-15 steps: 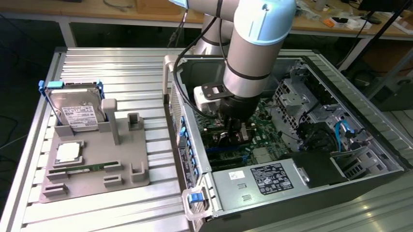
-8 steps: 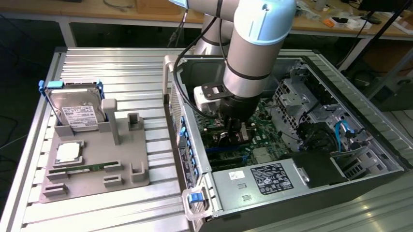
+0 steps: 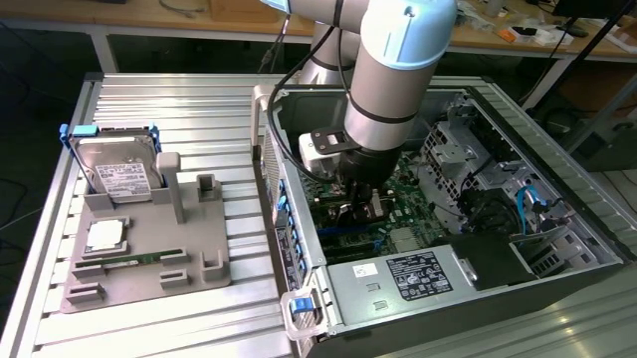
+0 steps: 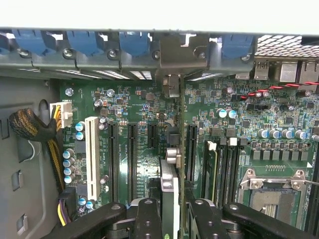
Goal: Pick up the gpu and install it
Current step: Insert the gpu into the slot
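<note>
A robotics lab or workshop: a robot arm (image 3: pixel 393 67) reaches into an open computer case (image 3: pixel 557 291) on a metal table (image 3: pixel 179 97), with wooden workbenches (image 3: pixel 119 15) behind.

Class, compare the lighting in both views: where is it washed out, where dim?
Exterior view: the ribbed silver metal table is brightly lit, the inside of the open computer case dimmer. Wrist view: the strip beyond the blue plastic slot clips is washed out white; the green motherboard is evenly lit.

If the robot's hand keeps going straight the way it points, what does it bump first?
Probably the green motherboard. The hand grips the gpu edge-on, so the card would reach its black slots first; how near it is, I cannot tell.
</note>
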Robot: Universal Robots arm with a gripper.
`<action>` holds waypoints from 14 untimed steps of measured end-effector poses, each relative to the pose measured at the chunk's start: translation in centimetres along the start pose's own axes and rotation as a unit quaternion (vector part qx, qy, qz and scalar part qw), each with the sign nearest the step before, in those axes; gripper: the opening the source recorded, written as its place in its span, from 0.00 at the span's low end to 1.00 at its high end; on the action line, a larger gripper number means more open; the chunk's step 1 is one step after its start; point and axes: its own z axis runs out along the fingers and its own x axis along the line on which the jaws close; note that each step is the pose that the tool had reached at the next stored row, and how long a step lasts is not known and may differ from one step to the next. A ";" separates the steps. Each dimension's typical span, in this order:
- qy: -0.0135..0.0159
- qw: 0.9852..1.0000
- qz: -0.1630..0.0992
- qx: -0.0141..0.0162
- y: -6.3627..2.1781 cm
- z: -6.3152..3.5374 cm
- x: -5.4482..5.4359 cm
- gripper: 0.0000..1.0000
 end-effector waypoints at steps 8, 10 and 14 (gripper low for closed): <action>0.000 1.000 0.000 0.000 0.00 0.00 0.0 0.27; 0.000 1.000 0.000 0.000 0.00 0.00 0.0 0.27; 0.000 1.000 0.000 0.000 0.06 0.25 0.0 0.27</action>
